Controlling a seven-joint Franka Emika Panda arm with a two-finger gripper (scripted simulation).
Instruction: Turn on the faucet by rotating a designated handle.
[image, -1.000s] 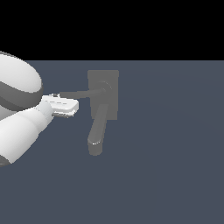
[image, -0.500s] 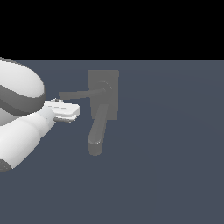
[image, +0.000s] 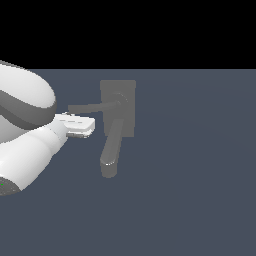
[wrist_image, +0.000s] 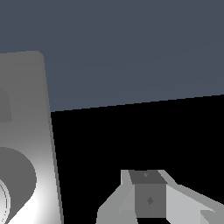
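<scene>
One faucet (image: 118, 107), one handle (image: 92, 107), one spout (image: 112, 150), one robot arm (image: 25, 140)

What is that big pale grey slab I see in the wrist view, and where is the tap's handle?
Observer: That is the flat rectangular back plate of the matte grey faucet. In the exterior view, the thin straight grey bar handle sticks out from a round hub toward the exterior view's left.
Operator: Is the robot near it?
Observer: Yes. The white gripper sits just below the handle's free end in that view. Whether they touch is unclear.
Operator: Anything else on the tap?
Observer: A thick rounded grey spout slants from the plate toward the picture's bottom edge.
</scene>
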